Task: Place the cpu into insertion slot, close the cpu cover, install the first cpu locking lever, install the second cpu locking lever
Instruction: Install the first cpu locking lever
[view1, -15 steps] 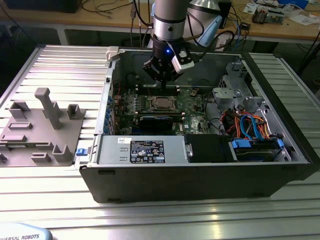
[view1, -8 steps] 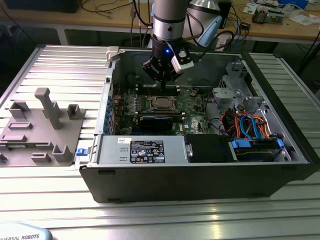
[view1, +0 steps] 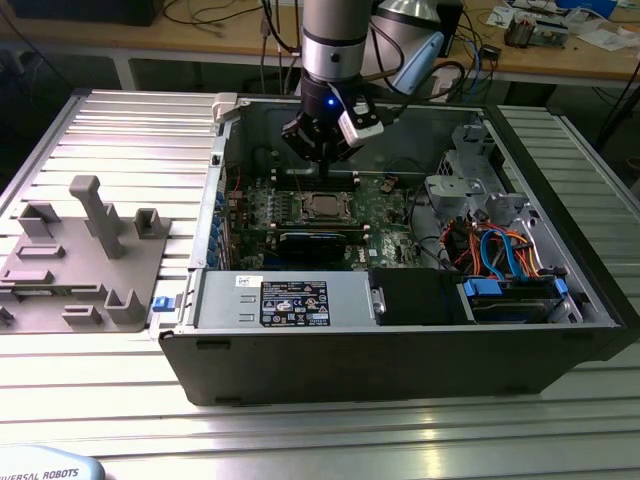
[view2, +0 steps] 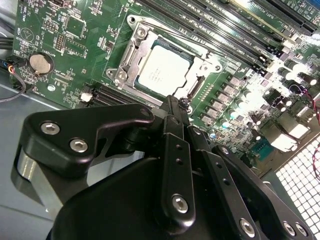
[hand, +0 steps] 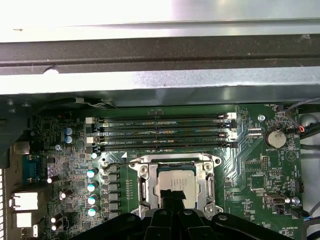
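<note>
Hovering shut and empty, the tool (view2: 186, 104) hides one edge of the seated cpu (view2: 163, 69).

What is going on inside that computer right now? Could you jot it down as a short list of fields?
setting: open computer case on a ribbed metal table
cpu: lying flat in the insertion slot on the green board
cpu cover: down around the chip
gripper: just above the socket's edge, fingers close together, holding nothing
beside the case: grey fixture tray, at the exterior view's left
</note>
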